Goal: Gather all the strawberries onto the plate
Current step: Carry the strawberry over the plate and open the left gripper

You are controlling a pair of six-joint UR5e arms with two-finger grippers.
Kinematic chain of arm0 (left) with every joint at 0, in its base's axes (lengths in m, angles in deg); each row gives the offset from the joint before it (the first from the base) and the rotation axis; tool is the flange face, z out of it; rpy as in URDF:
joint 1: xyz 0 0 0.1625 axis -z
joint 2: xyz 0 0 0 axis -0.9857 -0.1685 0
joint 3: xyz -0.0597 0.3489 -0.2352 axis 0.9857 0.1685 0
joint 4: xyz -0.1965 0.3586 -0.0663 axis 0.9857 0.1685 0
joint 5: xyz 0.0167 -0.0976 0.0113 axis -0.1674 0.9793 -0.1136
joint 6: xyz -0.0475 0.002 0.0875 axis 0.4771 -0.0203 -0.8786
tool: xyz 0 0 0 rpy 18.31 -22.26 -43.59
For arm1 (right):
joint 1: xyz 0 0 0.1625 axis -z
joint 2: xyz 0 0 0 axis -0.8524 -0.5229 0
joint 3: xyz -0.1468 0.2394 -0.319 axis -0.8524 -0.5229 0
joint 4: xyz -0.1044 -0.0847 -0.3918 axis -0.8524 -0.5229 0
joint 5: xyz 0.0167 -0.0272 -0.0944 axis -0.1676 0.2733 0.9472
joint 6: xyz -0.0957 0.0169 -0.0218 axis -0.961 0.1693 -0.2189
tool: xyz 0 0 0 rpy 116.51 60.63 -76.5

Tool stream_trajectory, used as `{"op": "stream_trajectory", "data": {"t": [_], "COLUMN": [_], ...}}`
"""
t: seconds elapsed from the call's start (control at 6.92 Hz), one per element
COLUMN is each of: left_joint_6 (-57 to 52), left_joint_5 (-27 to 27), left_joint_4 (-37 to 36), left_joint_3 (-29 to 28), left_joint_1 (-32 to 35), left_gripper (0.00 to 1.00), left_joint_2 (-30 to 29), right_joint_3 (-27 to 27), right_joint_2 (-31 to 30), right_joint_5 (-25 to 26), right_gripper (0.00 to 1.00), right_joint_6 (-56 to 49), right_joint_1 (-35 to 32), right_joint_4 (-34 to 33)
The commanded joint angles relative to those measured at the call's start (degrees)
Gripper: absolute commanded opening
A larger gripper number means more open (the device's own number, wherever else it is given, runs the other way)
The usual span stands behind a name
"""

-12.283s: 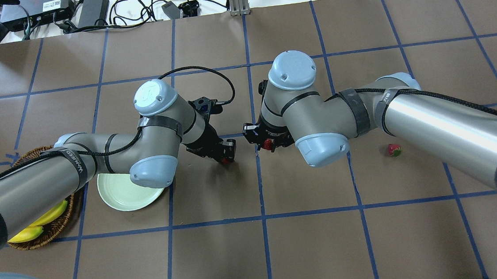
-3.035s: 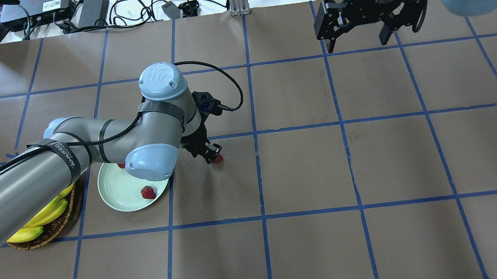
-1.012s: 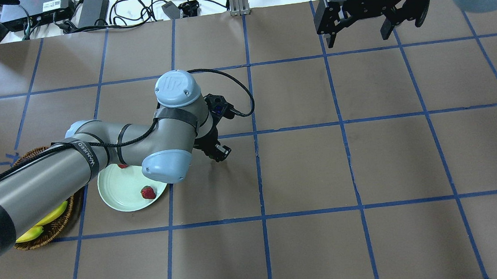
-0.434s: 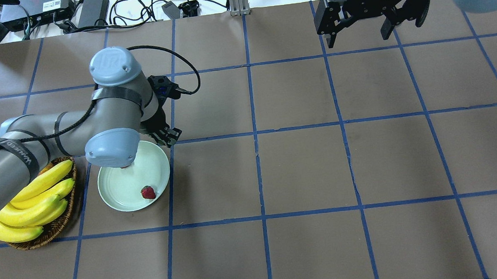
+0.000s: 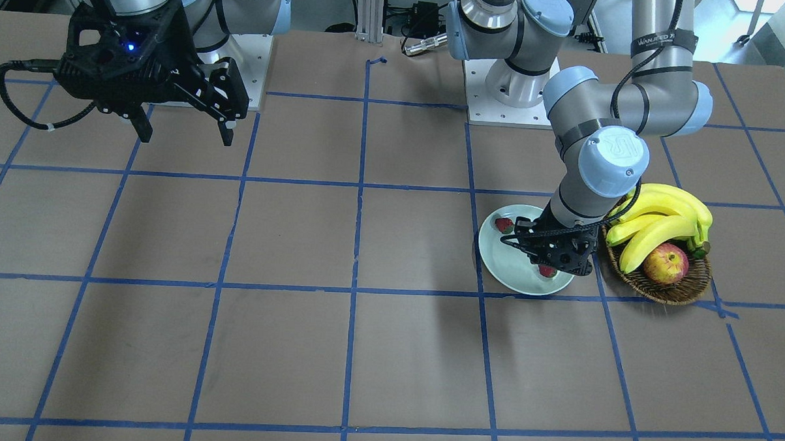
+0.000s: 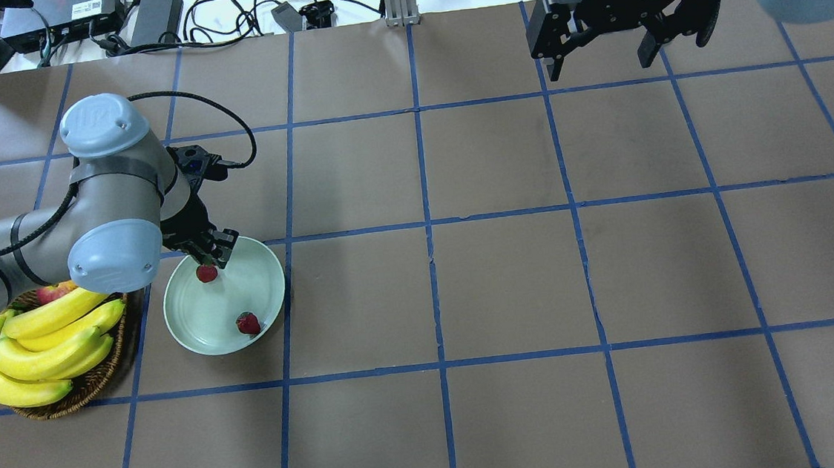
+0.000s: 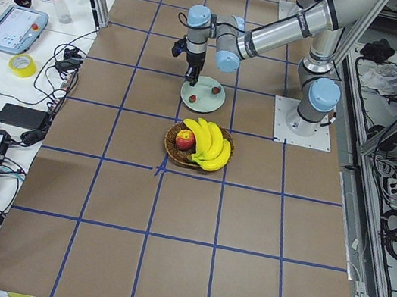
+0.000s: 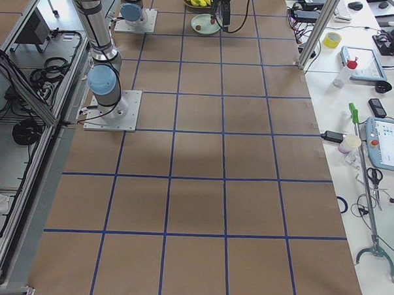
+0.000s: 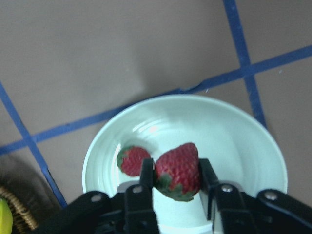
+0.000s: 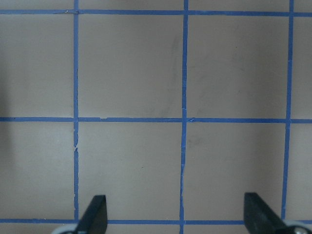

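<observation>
**Strawberry pinched in left gripper, over the plate**

On my left wrist feed, one strawberry (image 9: 180, 178) sits clamped between the two fingers of the left gripper (image 9: 176, 165), cap end towards the camera. It hangs over the plate (image 6: 193, 318), inside the rim on the side away from the robot. I can't tell whether the fruit touches the plate.

A second strawberry (image 9: 132, 161) lies on the plate just beside the held one, on its basket side. The two look close to touching in the wrist feed, but I can't confirm contact.

A third strawberry (image 6: 248, 323) lies on the plate near the rim on the robot's side, well apart from the other two.

The plate rests flat on the table (image 6: 510, 279), and its far rim overlaps a blue tape line. A wicker basket (image 6: 111, 362) stands just beside it on the robot's left. It holds a bunch of bananas (image 6: 39, 345) and an apple (image 5: 665, 264).

The right gripper (image 6: 597, 67) is raised over the far right part of the table, well apart from the plate. Its fingers are spread wide with only bare table between them on the right wrist feed.
</observation>
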State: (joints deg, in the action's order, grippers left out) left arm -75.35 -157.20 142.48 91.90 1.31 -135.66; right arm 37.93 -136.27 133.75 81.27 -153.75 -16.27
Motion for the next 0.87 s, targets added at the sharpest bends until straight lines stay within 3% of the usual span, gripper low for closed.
{"op": "stream_trajectory", "data": {"t": [0.0,0.43,0.72], "left_joint_6": [1.0,1.5,1.7], "left_joint_5": [1.2,1.2,1.3], "left_joint_4": [-0.4,2.7,24.2], "left_joint_3": [1.7,-1.6,-19.2], "left_joint_1": [-0.1,-0.1,0.4], "left_gripper": [0.65,0.71,0.73], "left_joint_2": [0.1,3.3,5.2], "right_joint_3": [0.4,0.4,0.5], "right_joint_2": [0.0,0.1,0.1], "right_joint_5": [0.0,-0.3,-0.3], "right_gripper": [1.0,1.0,1.0], "right_joint_6": [-0.2,-0.2,-0.2], "right_joint_1": [0.0,0.1,0.1], "right_joint_4": [-0.2,-0.2,-0.2]}}
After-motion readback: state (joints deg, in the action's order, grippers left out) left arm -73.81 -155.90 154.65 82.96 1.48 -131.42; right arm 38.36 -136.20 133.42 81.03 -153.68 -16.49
